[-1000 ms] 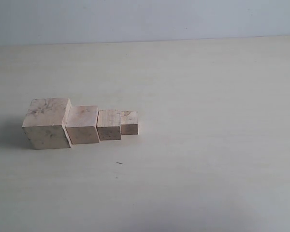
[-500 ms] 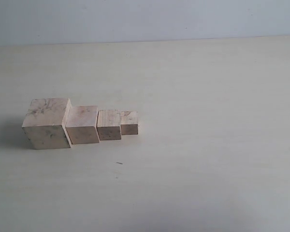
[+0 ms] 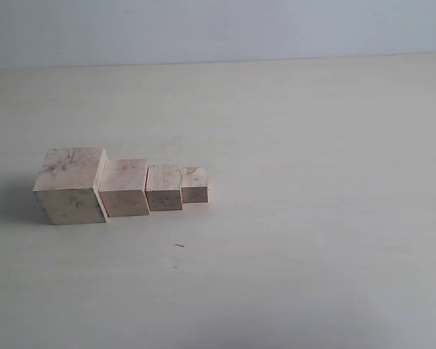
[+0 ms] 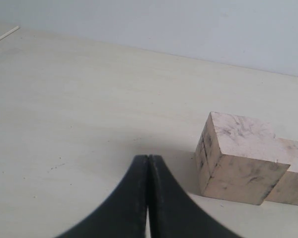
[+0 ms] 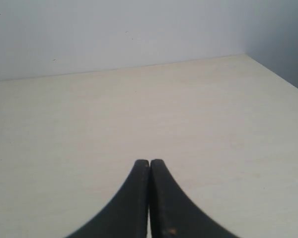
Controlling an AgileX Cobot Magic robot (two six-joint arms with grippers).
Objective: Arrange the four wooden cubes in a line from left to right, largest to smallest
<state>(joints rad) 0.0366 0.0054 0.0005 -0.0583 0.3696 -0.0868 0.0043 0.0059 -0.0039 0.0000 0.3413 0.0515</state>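
Note:
The four wooden cubes stand touching in a row at the left of the exterior view: the largest cube (image 3: 69, 185), then the second cube (image 3: 123, 187), the third cube (image 3: 163, 187) and the smallest cube (image 3: 195, 184) at the right end. Neither arm shows in that view. In the left wrist view my left gripper (image 4: 148, 157) is shut and empty, a short way from the largest cube (image 4: 241, 158), with the second cube (image 4: 290, 173) behind it. My right gripper (image 5: 149, 161) is shut and empty over bare table.
The pale table (image 3: 312, 218) runs back to a light wall (image 3: 218, 29). A small dark speck (image 3: 179, 246) lies in front of the row. The table's right edge (image 5: 278, 74) shows in the right wrist view.

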